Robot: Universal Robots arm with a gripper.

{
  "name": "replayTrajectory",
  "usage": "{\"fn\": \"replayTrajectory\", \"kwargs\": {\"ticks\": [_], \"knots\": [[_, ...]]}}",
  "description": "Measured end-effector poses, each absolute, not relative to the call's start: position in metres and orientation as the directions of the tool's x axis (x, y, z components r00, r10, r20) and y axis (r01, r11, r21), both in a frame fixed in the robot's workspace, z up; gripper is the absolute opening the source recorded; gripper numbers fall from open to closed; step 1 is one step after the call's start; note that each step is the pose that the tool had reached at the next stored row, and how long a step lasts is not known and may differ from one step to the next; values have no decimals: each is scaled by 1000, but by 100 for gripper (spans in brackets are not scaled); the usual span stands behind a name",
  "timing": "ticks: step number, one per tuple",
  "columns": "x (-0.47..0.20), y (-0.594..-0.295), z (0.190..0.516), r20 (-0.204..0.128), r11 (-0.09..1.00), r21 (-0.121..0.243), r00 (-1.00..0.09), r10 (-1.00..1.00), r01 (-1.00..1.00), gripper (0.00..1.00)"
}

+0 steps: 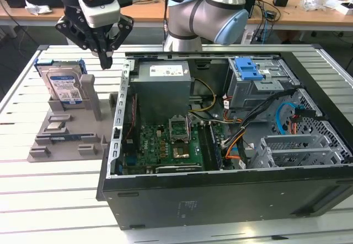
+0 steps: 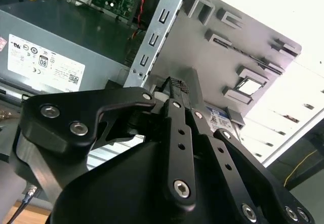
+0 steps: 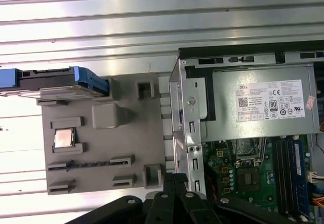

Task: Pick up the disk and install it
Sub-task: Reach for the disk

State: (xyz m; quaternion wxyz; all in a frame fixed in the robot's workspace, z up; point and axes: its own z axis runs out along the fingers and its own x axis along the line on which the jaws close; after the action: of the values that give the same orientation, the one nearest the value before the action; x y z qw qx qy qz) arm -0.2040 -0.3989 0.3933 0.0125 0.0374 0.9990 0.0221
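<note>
The disk is standing on edge in its blue carrier, slotted into the far end of the grey fixture on the exterior view's left, well apart from the open computer case. I am hovering my gripper above the gap between fixture and case, to the disk's right in that view. My jaws are pressed together and gripping nothing. I judge that I am on the approach to the pick. To do it well, I should be spreading my jaws wider than the drive, squaring them to its flat faces, and descending straight, clear of the fixture's upright post.
</note>
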Motion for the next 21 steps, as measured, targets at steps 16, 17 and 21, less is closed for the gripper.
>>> {"fn": "replayTrajectory", "kwargs": {"ticks": [16,17,21], "knots": [[-232,-399,393,-23,996,45,-997,75,74,11],[-233,-399,393,-23,996,45,-997,75,74,11],[-240,-399,393,-23,996,45,-997,75,74,11]]}}
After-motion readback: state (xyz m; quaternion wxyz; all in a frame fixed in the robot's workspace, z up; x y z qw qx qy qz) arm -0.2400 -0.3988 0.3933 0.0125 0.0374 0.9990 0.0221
